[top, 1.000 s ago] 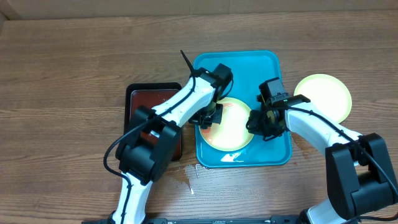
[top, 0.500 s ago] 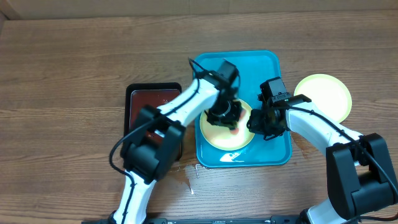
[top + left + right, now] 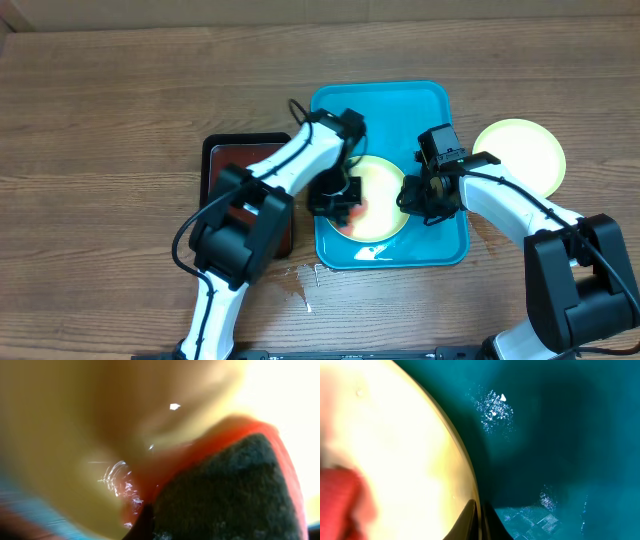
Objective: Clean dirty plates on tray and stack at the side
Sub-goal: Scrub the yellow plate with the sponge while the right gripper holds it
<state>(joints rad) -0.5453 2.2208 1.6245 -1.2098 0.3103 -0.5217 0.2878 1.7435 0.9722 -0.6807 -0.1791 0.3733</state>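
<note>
Hard scrubbing could tear the dirty plate (image 3: 385, 195) from the right claw (image 3: 412, 197), clenched on its thin right rim, and skid it across the slick turquoise tray (image 3: 400, 100). The left claw (image 3: 336, 200) grips what looks like a sponge (image 3: 225, 495), with a coarse dark face and red body, pressed on the glossy round plate.

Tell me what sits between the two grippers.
In the overhead view, the round yellow-green plastic plate on the turquoise plastic tray spans the gap between the left gripper and the right gripper.
</note>
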